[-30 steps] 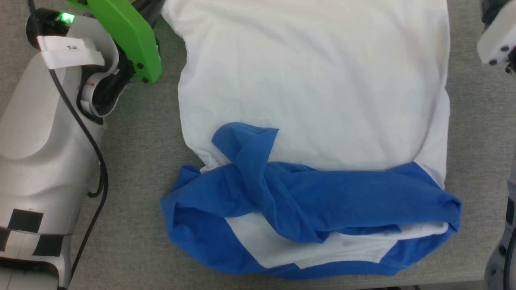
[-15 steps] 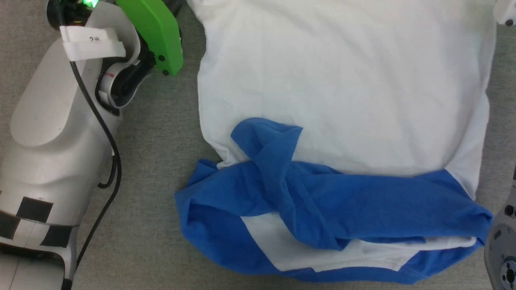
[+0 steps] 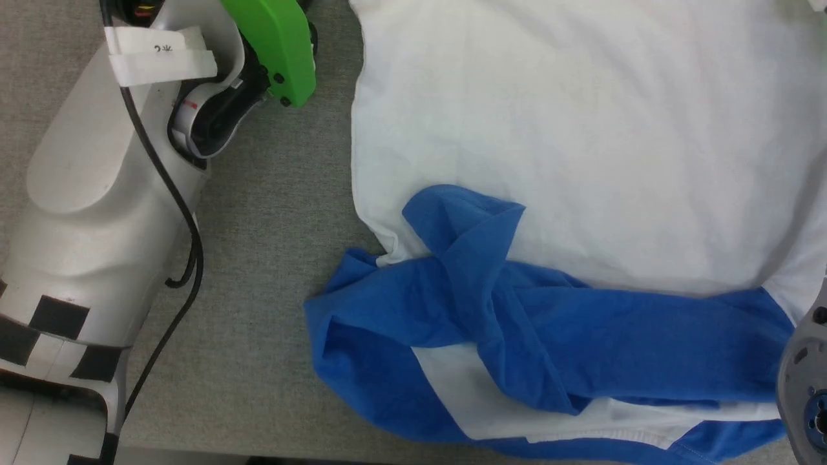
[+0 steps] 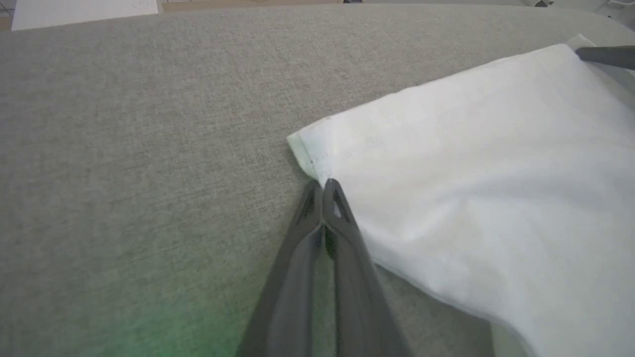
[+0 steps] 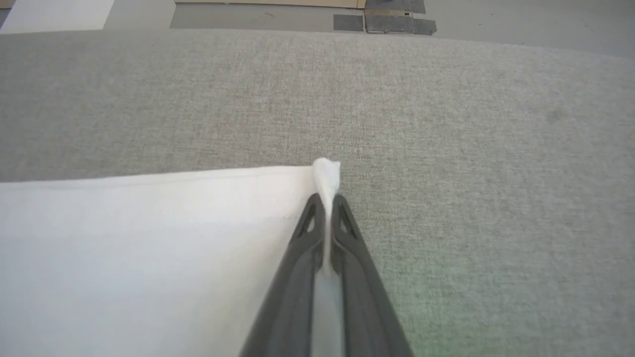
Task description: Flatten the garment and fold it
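Mostly flat on the grey table, garment with white body spread, blue sleeves bunched across its near end, right claw clamped on a white hem corner, left claw fingers pressed together, tips touching the other hem corner's edge

The white tag on the pale forearm bears small marks, unreadable.

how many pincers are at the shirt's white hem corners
2. The left pincer is shut at one corner of the garment, grip unclear; the right pincer is shut on the other corner, cloth between its fingers.
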Motion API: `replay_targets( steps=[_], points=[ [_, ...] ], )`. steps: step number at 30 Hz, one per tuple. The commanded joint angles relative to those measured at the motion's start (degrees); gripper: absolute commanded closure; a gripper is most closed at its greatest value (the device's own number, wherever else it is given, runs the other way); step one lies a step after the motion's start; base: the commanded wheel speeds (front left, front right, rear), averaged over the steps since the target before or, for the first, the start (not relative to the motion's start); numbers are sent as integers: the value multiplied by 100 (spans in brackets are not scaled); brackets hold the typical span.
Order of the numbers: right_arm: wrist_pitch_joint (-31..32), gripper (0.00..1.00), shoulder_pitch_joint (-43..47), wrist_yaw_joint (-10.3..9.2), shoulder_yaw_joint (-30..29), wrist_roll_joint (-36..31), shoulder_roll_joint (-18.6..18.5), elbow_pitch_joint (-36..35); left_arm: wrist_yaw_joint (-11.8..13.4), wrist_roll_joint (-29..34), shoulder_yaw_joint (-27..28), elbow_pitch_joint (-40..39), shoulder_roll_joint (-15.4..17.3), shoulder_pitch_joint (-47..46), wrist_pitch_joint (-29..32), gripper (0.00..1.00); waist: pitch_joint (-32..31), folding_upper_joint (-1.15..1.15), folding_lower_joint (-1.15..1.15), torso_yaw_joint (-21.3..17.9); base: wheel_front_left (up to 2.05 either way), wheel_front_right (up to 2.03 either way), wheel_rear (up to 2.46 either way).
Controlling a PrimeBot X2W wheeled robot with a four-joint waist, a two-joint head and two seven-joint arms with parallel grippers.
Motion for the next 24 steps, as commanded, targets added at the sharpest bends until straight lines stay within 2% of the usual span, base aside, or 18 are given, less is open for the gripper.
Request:
replay_targets(
  steps=[1,8,24],
  points=[
    [-22,100,-20,-8,-32,-51,17,82,-14,-80,-42,117,60,-30,-20,100,-40,0,0,3,0,0,0],
    [-436,100,-20,-8,8,5,-37,73,-14,-116,-72,212,143,-87,-318,100,-219,0,0,-45,0,0,0],
    [-1129,100,433,-8,370,693,-406,-139,39,175,174,86,342,19,-1676,100,-1038,0,0,4,0,0,0]
  ],
)
